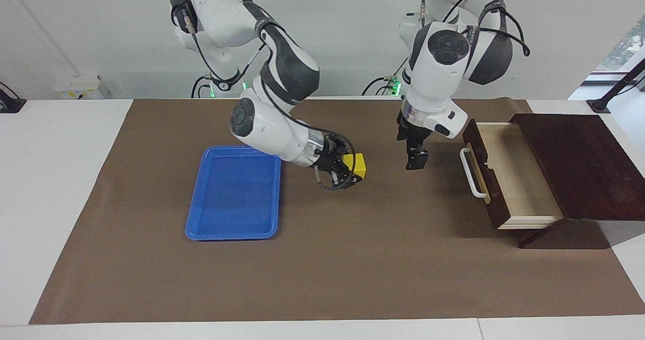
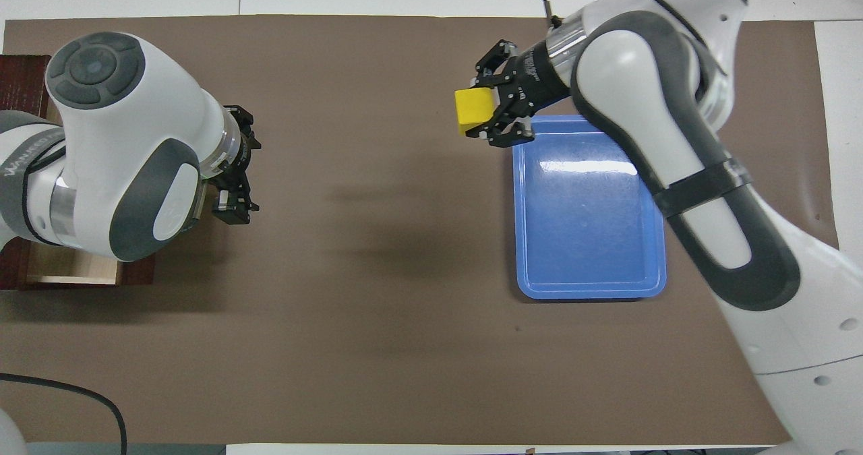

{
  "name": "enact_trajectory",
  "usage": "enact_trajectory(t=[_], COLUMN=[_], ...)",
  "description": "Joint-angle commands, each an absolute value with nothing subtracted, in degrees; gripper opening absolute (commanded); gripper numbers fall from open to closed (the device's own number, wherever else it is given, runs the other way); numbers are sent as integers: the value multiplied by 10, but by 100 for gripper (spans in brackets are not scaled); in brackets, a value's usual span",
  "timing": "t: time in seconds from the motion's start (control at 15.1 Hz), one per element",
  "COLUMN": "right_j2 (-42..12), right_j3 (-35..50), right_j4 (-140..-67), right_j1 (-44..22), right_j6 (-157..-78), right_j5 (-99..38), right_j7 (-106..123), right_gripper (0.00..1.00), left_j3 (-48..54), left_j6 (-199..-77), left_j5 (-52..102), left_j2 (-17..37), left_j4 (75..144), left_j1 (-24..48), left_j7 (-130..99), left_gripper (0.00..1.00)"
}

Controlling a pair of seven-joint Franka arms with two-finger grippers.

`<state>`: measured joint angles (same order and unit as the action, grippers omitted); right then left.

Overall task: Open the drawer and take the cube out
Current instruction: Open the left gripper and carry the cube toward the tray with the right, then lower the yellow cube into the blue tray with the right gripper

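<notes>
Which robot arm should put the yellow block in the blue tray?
Probably the right arm: the right gripper already holds the cube in the air beside the blue tray. The left gripper hangs open by the drawer.

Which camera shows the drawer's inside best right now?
The facing view: the drawer stands pulled open, its whole pale interior visibly empty. In the overhead view the left arm covers it; only a corner shows.
</notes>
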<state>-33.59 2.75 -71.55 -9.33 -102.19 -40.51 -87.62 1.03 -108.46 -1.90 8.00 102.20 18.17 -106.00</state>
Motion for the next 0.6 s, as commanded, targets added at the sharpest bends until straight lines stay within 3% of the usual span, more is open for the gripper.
enact_trajectory(t=[0.0,0.2,0.53], right_j2=[-260,-198,-150], right_j3=[35,35,20], right_j4=[-841,-966,-1098], right_j1=[-13,61,95], right_j6=[-1012,-1012,-1020], right_j5=[-395,-395,-374], right_j7=[-791,-688,-632], right_gripper=[0,0,0], left_j3=[14,14,14], left_j6=[-1136,-1148,-1170], left_j5=[-48,-92,-112], left_j2=[33,33,33], left_j4=[1103,1113,1121], left_j1=[145,116,59], left_j7=[-1007,-944,-855], left_gripper=[100,100,100])
